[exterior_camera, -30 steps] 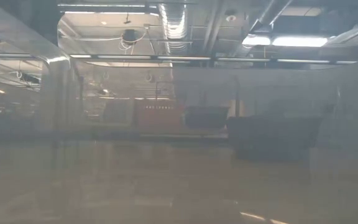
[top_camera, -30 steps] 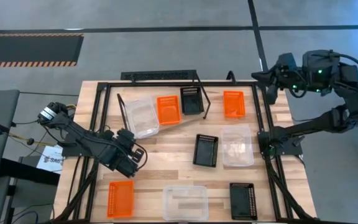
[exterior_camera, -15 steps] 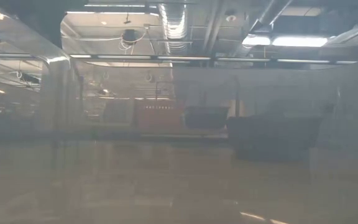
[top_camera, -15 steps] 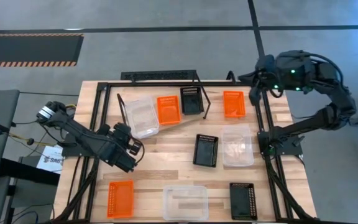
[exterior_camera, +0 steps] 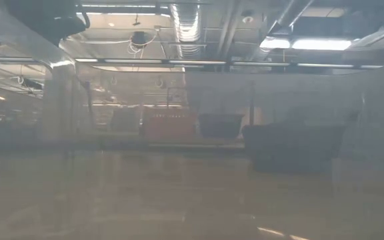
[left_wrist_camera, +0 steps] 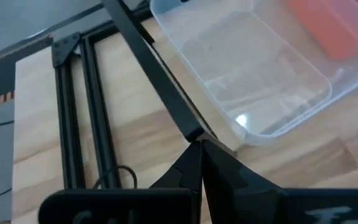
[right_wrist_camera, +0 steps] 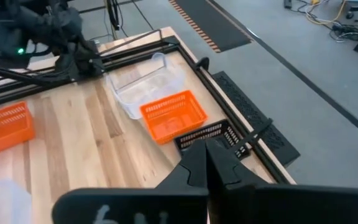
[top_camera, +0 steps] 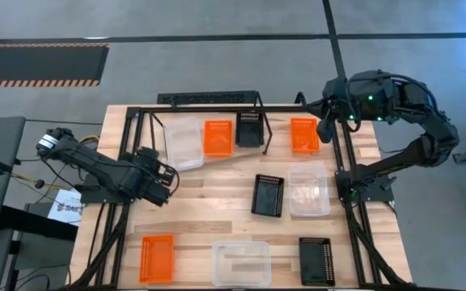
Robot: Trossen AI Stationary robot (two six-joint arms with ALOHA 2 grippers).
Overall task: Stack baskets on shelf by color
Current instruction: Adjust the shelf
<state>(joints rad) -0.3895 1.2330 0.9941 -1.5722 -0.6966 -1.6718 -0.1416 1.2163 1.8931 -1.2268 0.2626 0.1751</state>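
Sorting barely begun: shelf [top_camera: 217, 153] at table far edge carries one clear basket [top_camera: 182, 143], one orange [top_camera: 218, 137], one black [top_camera: 249, 128]; six baskets loose. Left gripper [top_camera: 157, 173] pressed together, empty, near clear basket. Right gripper [top_camera: 328, 129] likewise, beside far-right orange basket [top_camera: 303, 134]. Next: spread fingers, grab matching basket.

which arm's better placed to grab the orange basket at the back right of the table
Right, probably. The right gripper, shut, hangs just beside that orange basket. The left gripper, also shut, sits across the table near the clear basket.
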